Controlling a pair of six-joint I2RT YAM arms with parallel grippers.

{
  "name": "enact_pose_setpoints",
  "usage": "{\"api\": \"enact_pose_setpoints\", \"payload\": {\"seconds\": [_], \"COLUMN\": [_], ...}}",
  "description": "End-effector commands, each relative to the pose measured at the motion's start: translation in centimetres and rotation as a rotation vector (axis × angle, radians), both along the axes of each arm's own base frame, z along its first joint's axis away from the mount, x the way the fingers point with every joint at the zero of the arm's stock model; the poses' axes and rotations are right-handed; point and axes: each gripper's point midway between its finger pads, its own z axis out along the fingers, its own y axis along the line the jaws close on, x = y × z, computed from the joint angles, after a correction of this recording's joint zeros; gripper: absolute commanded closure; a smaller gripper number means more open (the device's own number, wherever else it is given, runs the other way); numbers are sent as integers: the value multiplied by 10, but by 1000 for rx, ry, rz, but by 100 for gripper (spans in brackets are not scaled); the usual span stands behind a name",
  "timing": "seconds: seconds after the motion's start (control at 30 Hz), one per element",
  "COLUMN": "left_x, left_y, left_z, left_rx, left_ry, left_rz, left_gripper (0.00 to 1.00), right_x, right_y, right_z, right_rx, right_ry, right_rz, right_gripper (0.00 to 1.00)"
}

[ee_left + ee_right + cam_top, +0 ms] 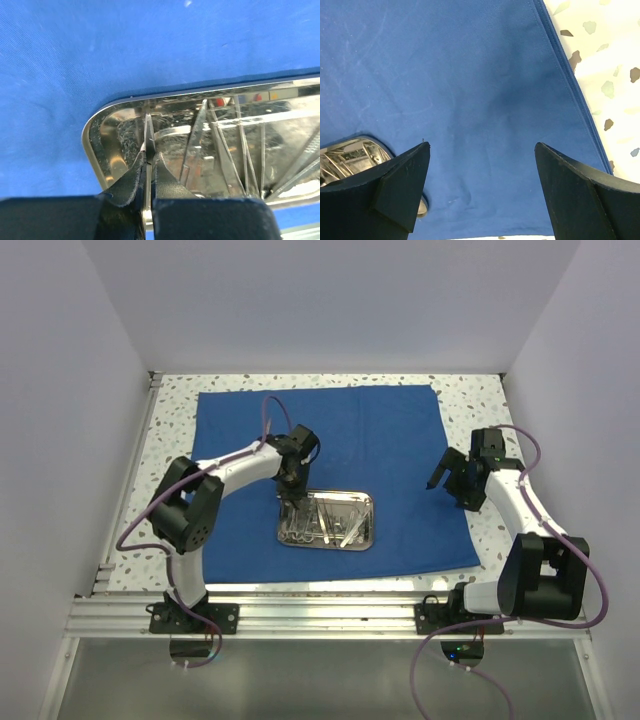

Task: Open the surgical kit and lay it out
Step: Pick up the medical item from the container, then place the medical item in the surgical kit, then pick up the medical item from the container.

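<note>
Two grippers are hanging over a blue cloth (380, 435), which is lying spread out flat on a speckled table (470, 395).

The left gripper (149, 160) is closing down to a narrow slit. Its dark fingers (125, 185) are pinching a thin steel tool (148, 131), which is standing edge-on between them. What kind of tool it is cannot be told. The gripper is reaching down into a shiny steel tray (92, 145). The tray's rounded corner is curving just left of the fingertips, and its far rim is running just beyond them. More thin steel tools (240, 155) are lying fanned out on the tray floor to the right of this gripper. Beyond the rim, bare cloth is filling the rest of the left wrist view.

The right gripper (482, 145) is standing wide open, holding nothing and touching nothing, with bare cloth showing between its fingers. One corner of the tray is peeking out beside its left finger. In the overhead view the tray is lying well apart to this gripper's left. The cloth's stitched hem is running past the right finger, with the table showing beyond it.
</note>
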Motion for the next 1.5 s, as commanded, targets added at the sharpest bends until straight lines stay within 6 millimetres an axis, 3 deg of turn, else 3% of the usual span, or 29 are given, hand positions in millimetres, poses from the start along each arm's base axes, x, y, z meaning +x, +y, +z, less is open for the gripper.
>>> {"api": "enact_pose_setpoints", "payload": {"seconds": [0.0,0.13,0.23,0.33,0.6,0.63,0.67,0.7,0.73,0.77,0.8,0.83,0.93,1.0,1.03,1.07,1.1,1.13,1.17,1.23,1.3,1.33,1.47], "left_x": [23,42,69,91,195,211,221,228,240,245,248,249,238,226,213,203,193,172,160,129,103,88,53], "left_y": [-8,-9,0,15,59,62,66,69,73,76,79,82,88,85,81,73,67,53,46,35,14,8,-12], "left_z": [57,92,116,118,114,126,110,108,119,104,102,100,93,111,101,120,121,110,121,105,108,97,84], "left_rx": [-63,-82,-88,-67,-9,-3,23,40,55,81,90,93,95,60,44,16,5,-4,-21,-14,-43,-59,-107], "left_ry": [-119,-174,-228,-252,-403,-456,-437,-440,-471,-454,-455,-451,-415,-436,-406,-434,-429,-388,-399,-341,-328,-291,-234], "left_rz": [-40,-40,-26,-7,56,68,76,76,91,95,102,111,128,132,117,101,84,38,14,-38,-90,-113,-164], "left_gripper": [100,100,100,100,100,100,100,95,71,56,47,23,18,18,20,21,22,25,27,30,32,34,37], "right_x": [1,2,4,5,9,8,8,8,7,7,6,4,1,0,-1,-1,0,-1,0,1,3,3,2], "right_y": [-3,-4,-4,-5,-3,-2,-2,-2,-3,-2,-3,-3,-3,-2,-2,-2,-2,-1,-1,-1,-1,-1,-1], "right_z": [9,10,11,13,19,20,21,21,21,21,21,21,20,18,16,15,14,13,12,12,10,10,5], "right_rx": [-19,-20,-21,-22,-11,-8,-9,-9,-9,-11,-14,-15,-16,-14,-12,-10,-10,-6,-6,-5,-6,-5,-8], "right_ry": [-18,-23,-26,-30,-45,-48,-49,-48,-48,-48,-48,-46,-42,-40,-34,-33,-36,-30,-30,-32,-33,-32,-23], "right_rz": [6,-2,-4,-9,-12,-12,-12,-11,-12,-10,-12,-12,-8,-7,-7,-8,-7,-6,-5,-4,-1,0,4], "right_gripper": [11,10,10,10,10,10,10,10,10,10,10,10,10,10,10,10,10,10,10,10,10,10,10]}}
